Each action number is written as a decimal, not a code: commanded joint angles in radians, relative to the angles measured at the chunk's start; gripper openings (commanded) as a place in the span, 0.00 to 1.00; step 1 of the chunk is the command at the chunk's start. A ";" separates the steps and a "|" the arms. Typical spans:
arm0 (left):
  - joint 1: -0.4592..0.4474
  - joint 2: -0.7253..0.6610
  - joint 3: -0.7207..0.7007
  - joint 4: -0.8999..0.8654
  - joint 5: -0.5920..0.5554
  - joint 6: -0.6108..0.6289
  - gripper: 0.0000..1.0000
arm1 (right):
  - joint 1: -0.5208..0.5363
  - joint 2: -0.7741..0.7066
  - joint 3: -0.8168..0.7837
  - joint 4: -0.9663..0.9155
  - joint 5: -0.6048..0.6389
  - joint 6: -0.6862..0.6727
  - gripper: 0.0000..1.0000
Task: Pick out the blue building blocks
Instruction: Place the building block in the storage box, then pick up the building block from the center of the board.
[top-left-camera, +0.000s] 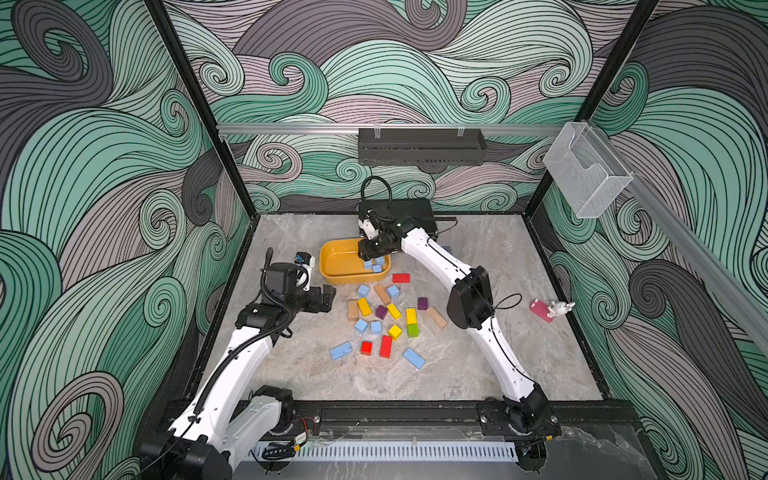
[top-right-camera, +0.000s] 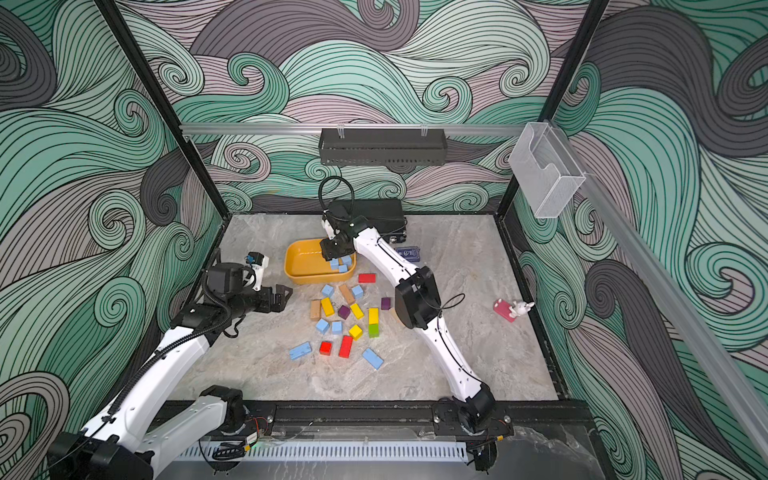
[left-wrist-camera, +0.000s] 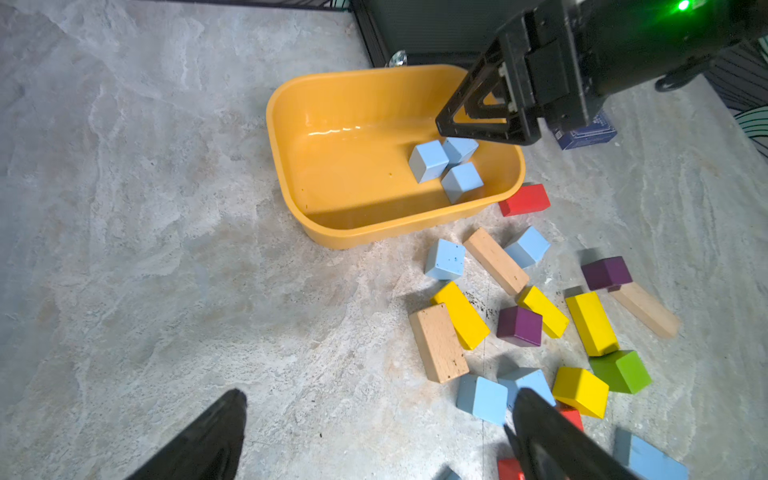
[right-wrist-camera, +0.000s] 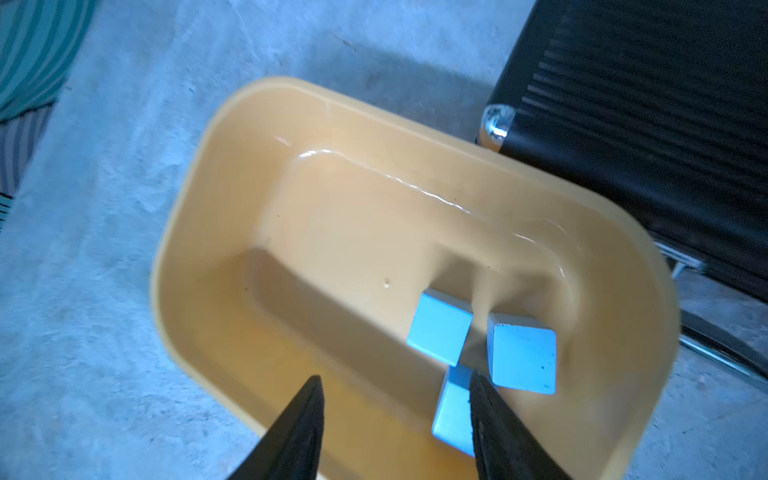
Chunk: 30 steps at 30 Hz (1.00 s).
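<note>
Three blue building blocks (top-left-camera: 374, 264) (right-wrist-camera: 438, 326) lie together at one end of the yellow bin (top-left-camera: 328, 266) (right-wrist-camera: 187, 208). My right gripper (top-left-camera: 368, 249) (right-wrist-camera: 395, 376) hangs just above them, open, with nothing between its fingers. One cube is partly hidden behind a fingertip (right-wrist-camera: 482, 399). Several more blue blocks lie on the table among the mixed pile: cubes (top-left-camera: 363, 290) (top-left-camera: 361, 325) and longer bricks (top-left-camera: 340, 350) (top-left-camera: 414, 358). My left gripper (top-left-camera: 328, 297) (left-wrist-camera: 380, 392) hovers wide open and holds nothing, left of the pile, with a blue cube (left-wrist-camera: 482, 399) near one finger.
Red (top-left-camera: 401, 277), yellow (top-left-camera: 364, 306), purple (top-left-camera: 381, 311), green (top-left-camera: 412, 330) and tan (top-left-camera: 436, 316) blocks are scattered in front of the bin. A black box (top-left-camera: 399, 216) stands at the back, with a dark navy card box (top-right-camera: 408, 253) beside it. A pink toy with a white rabbit (top-left-camera: 548, 309) lies far right.
</note>
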 joint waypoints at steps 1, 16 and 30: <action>0.004 -0.041 0.050 -0.050 0.028 0.037 0.99 | -0.003 -0.095 -0.048 0.007 -0.023 -0.002 0.61; -0.001 -0.186 0.045 -0.127 0.117 0.081 0.99 | 0.003 -0.455 -0.438 0.015 0.080 -0.043 0.83; -0.027 -0.251 -0.036 -0.080 0.194 0.061 0.99 | 0.000 -0.720 -0.846 0.072 0.202 -0.039 0.95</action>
